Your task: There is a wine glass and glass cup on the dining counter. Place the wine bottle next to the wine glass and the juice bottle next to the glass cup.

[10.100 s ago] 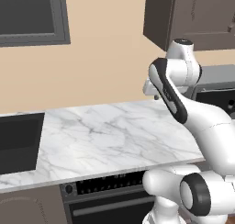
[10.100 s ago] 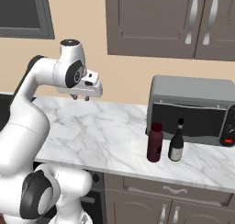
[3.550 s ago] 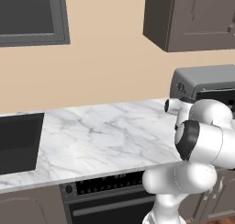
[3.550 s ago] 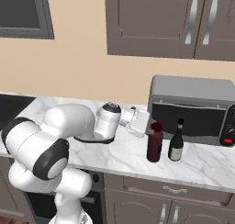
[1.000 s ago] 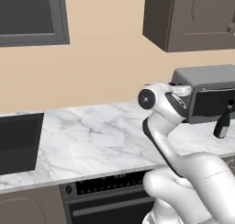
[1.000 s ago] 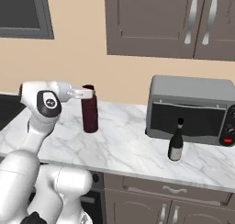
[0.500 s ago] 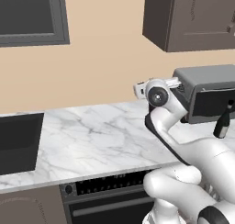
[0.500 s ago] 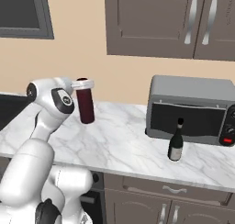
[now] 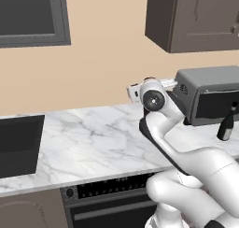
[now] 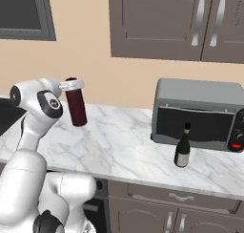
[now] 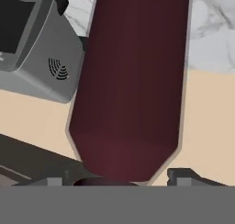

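The tool [image 10: 72,85] was clenched around the top of a dark maroon cylindrical juice bottle [image 10: 76,104], which hung upright directly below it, lifted clear of the grey-veined white marble surface [image 10: 119,146]. In the hand view the bottle's body [image 11: 131,81] ran straight out from between the fingertips [image 11: 183,176]. Well off to the tool's right, a dark green-black glass wine bottle with a slim neck [image 10: 182,146] stood on the surface, just in front of a grey boxy microwave [image 10: 200,113].

You see glossy white rounded arm [image 9: 186,161], bulbous link shells, dark grey circular joint caps with small centre bolt, small dark finger tips [image 11: 181,173].
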